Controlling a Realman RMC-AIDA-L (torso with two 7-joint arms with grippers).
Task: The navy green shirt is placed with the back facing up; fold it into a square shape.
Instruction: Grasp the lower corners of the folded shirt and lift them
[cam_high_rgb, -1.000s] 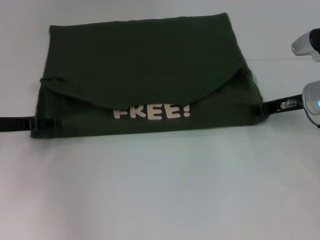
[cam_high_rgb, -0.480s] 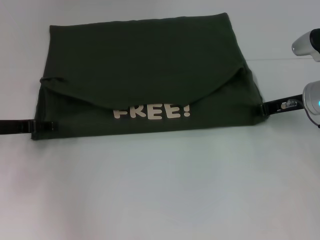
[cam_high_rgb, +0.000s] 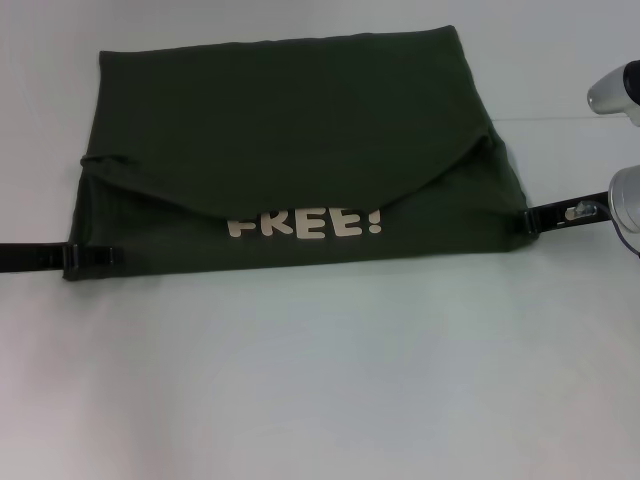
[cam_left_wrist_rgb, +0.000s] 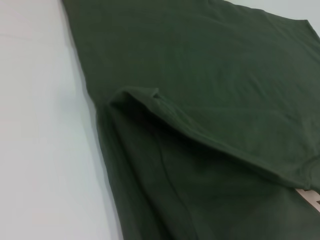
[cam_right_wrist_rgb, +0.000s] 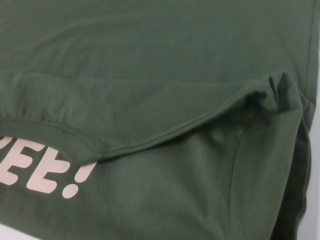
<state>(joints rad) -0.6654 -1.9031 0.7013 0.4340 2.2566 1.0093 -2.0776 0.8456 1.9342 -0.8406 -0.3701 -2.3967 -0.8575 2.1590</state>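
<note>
The navy green shirt (cam_high_rgb: 290, 130) lies flat on the white table, folded into a wide rectangle. A curved flap of its plain back overlaps a near layer that shows the pale letters "FREE!" (cam_high_rgb: 303, 223). My left gripper (cam_high_rgb: 95, 256) lies low on the table at the shirt's near left corner and overlaps the cloth edge. My right gripper (cam_high_rgb: 528, 217) touches the near right corner. The left wrist view shows the cloth (cam_left_wrist_rgb: 210, 75) and its left fold up close. The right wrist view shows the cloth (cam_right_wrist_rgb: 150, 60), the flap's hem and the letters (cam_right_wrist_rgb: 45, 175).
The white table (cam_high_rgb: 320, 380) stretches bare in front of the shirt. The right arm's silver housing (cam_high_rgb: 625, 195) stands at the right edge of the head view. A thin seam line (cam_high_rgb: 540, 120) runs across the table at the far right.
My left gripper has slid slightly nearer along the shirt's left corner. My right arm has shifted slightly to the right. The shirt's shape has hardly changed.
</note>
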